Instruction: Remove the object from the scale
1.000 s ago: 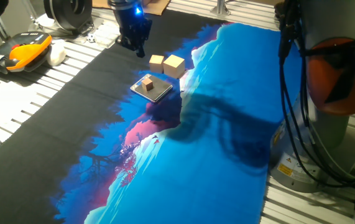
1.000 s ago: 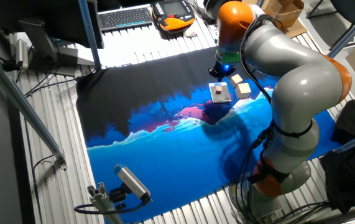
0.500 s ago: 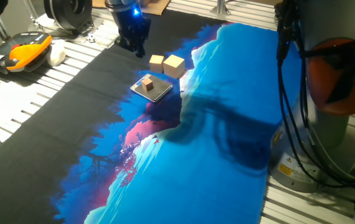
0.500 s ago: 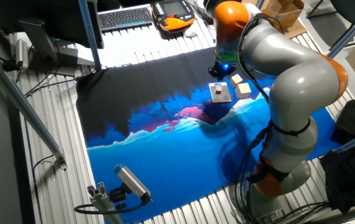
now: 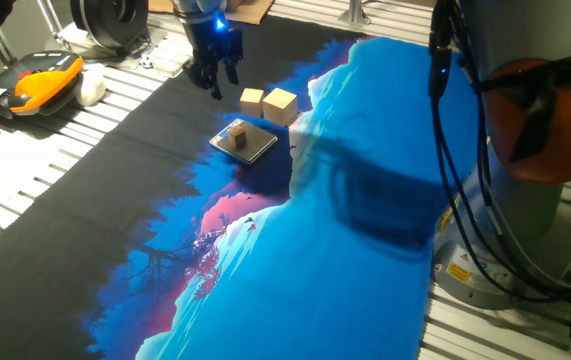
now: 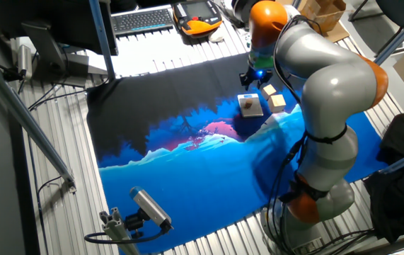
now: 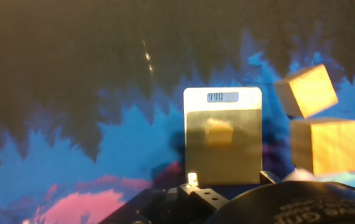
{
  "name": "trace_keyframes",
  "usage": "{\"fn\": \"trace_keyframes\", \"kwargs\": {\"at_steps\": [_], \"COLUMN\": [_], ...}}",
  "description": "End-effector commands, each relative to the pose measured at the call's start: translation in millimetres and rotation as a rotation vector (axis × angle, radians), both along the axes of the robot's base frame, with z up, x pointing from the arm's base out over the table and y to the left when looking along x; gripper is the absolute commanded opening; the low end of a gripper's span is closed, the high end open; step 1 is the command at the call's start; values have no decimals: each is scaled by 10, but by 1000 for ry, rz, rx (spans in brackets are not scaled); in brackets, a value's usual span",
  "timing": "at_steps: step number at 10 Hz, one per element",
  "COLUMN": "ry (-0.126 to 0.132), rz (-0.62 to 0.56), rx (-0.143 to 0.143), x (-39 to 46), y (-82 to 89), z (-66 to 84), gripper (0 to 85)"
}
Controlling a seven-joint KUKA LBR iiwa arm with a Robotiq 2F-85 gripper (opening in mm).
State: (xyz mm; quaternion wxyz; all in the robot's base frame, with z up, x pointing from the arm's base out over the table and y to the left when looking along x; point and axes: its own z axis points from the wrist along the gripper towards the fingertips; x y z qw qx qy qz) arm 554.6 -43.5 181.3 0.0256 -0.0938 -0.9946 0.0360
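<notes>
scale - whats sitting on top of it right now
One small tan wooden cube sits near the middle of the scale, alone. The two larger pale blocks lie off it, on the mat beside. Whatever is under the cube is hidden.

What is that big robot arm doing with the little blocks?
The robot wants to take the tiny wooden cube off the shiny scale. Right now the cube sits on the middle of the scale, untouched. The gripper hangs above the black part of the mat, off to one side of the scale, with its fingers spread open and holding nothing. Two bigger pale blocks sit on the mat just beside the scale.
</notes>
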Motion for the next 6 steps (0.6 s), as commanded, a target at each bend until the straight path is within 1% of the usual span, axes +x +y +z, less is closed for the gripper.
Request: {"fn": "trace_keyframes", "kwargs": {"at_steps": [1, 3, 4, 5, 6], "ry": [-8, -24, -24, -16, -19], "rz": [-5, -16, -14, -13, -13], "rx": [0, 3, -3, 9, 14], "x": [29, 73, 97, 110, 100], "y": [-28, -65, -86, -118, -134], "z": [-123, -317, -398, -470, -546], "gripper": [510, 510, 510, 510, 510]}}
